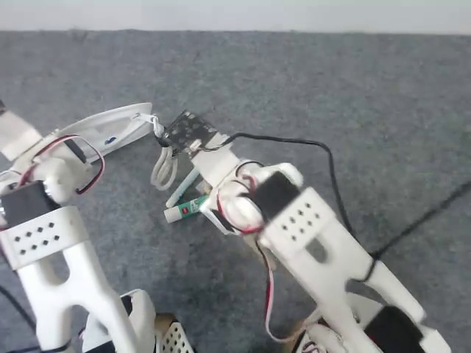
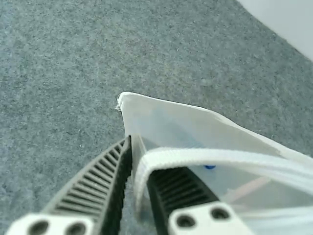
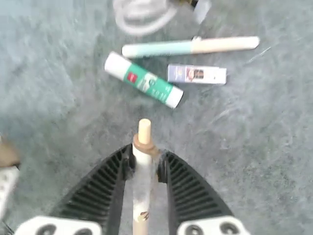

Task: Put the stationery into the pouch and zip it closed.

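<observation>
My left claw (image 2: 138,157): clamped tight on the edge of the pouch, with one ribbed finger on each side of its white zip band.
Pouch (image 2: 195,127): white and see-through. From my grip it stretches out over the grey carpet (image 1: 331,88). In the high view it sits at the far left. Something small and blue shows faintly through its wall.
Cord loop (image 1: 163,170): a white loop lying on the carpet, just right of the pouch's end.
Teal pen (image 3: 190,46): teal at one end and cream at the other, lying flat near the cord loop.
Glue stick (image 3: 143,80): white with a green label, flat on the carpet just beside the teal pen and set at a slant to it.
Small box (image 3: 197,74): a pale oblong close to one end of the glue stick, on the near side of the teal pen.
My right claw (image 3: 144,154): clamped on a slim pen (image 3: 144,132) with a white barrel. The tan tip pokes out past my fingertips towards the glue stick, well short of it.
</observation>
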`<action>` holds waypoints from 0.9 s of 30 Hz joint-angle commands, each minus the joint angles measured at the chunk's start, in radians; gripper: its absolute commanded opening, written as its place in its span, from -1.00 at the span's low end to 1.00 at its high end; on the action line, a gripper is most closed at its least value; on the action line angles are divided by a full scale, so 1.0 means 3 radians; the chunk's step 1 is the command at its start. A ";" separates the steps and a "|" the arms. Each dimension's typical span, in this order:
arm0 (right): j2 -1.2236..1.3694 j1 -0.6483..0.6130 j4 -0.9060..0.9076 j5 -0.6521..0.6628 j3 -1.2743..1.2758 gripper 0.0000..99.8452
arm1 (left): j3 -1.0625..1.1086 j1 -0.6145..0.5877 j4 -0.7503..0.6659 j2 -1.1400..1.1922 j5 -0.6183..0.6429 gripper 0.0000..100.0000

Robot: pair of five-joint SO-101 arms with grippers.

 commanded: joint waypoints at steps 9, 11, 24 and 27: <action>-0.0923 -0.0136 -0.0657 -0.0624 -0.0102 -0.99 | -0.0033 0.0000 -0.0087 -0.0026 0.0051 -0.98; -0.0985 -0.0269 -0.0770 -0.0685 -0.0092 -0.99 | -0.0033 0.0000 -0.0087 -0.0026 0.0051 -0.98; -0.1025 -0.0468 -0.1982 -0.0742 -0.0087 -0.99 | 0.0018 0.0005 -0.0113 -0.0026 0.0051 -0.98; -0.1031 -0.0468 -0.2299 -0.0742 -0.0087 -0.99 | 0.0018 0.0005 -0.0113 -0.0026 0.0051 -0.98</action>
